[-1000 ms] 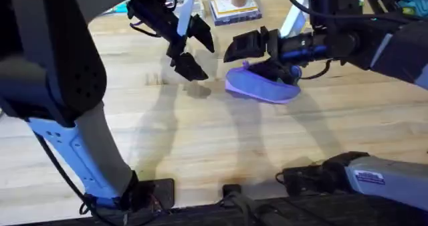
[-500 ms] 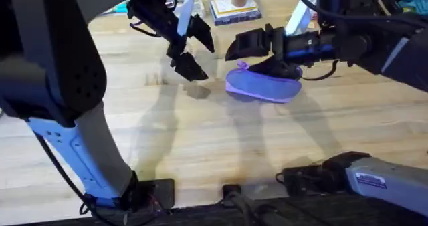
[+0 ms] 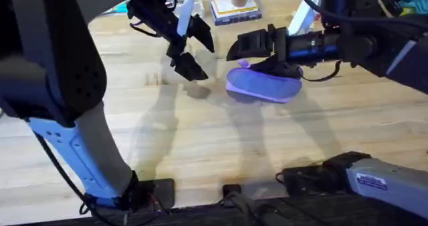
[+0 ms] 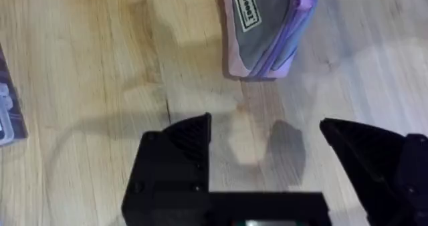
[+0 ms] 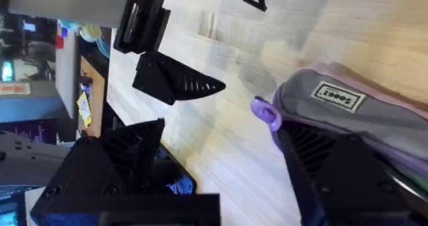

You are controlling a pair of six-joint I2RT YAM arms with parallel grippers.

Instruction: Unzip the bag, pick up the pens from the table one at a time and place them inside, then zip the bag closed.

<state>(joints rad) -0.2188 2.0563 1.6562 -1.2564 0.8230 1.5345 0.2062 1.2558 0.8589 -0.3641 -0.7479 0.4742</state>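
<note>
left gripper [image 4: 264, 152] wide open, empty. right gripper [image 3: 257, 49] open, one finger on the bag [image 3: 262, 84]; zipper tab [image 5: 265, 111] unheld, bag could slide.

One purple bag [image 3: 262, 85] on one wooden table [image 3: 221, 139]. Two robot arms, two grippers: left gripper [image 3: 192, 51], right gripper [image 3: 257, 57]. One plastic case at back.

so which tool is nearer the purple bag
Right. The right tool is over the bag, one finger against it; the left tool hangs open off its end, apart.
</note>
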